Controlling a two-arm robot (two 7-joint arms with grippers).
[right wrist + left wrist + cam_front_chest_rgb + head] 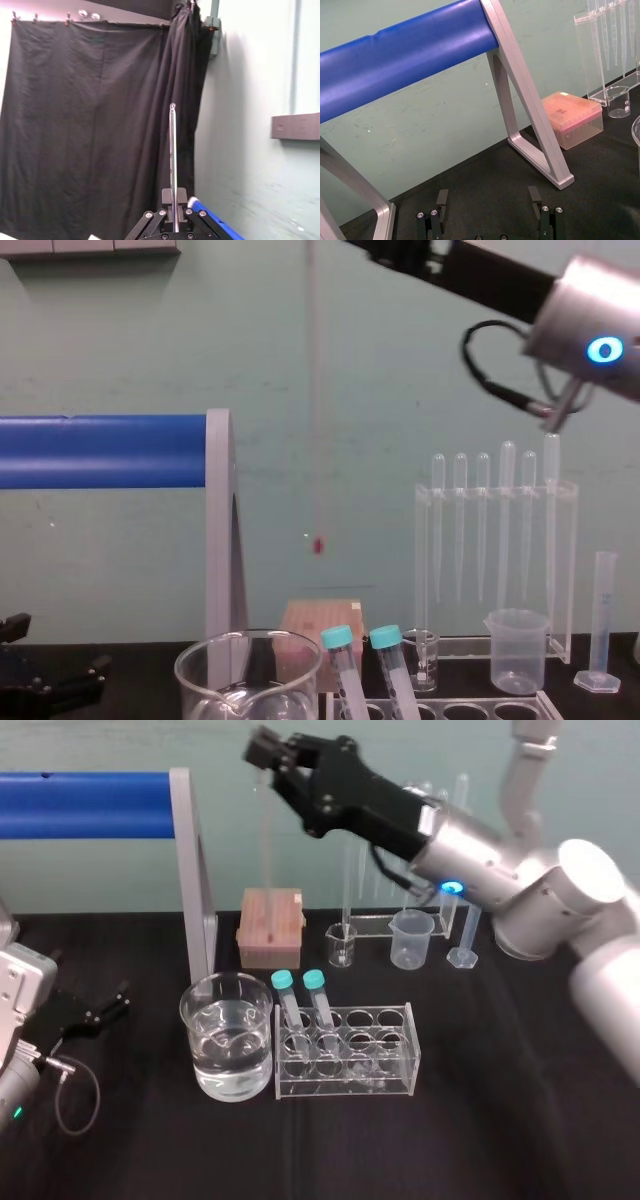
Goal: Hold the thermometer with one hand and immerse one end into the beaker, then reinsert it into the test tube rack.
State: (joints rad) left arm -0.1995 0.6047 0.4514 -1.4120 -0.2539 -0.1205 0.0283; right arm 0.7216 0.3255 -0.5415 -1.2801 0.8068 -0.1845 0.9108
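Observation:
My right gripper is raised high over the back of the table, shut on the top part of the thermometer. The thin glass rod hangs straight down, and its red tip is in the air above the brown box, behind the beaker. In the right wrist view the thermometer stands between the closed fingers. The wide glass beaker holds water at the front left. The test tube rack stands to its right with two teal-capped tubes. My left gripper rests open at the table's left edge.
A blue padded bar on a silver frame stands at the back left. Behind the rack are a brown box, a small glass beaker, a cloudy plastic beaker, a measuring cylinder and a pipette stand.

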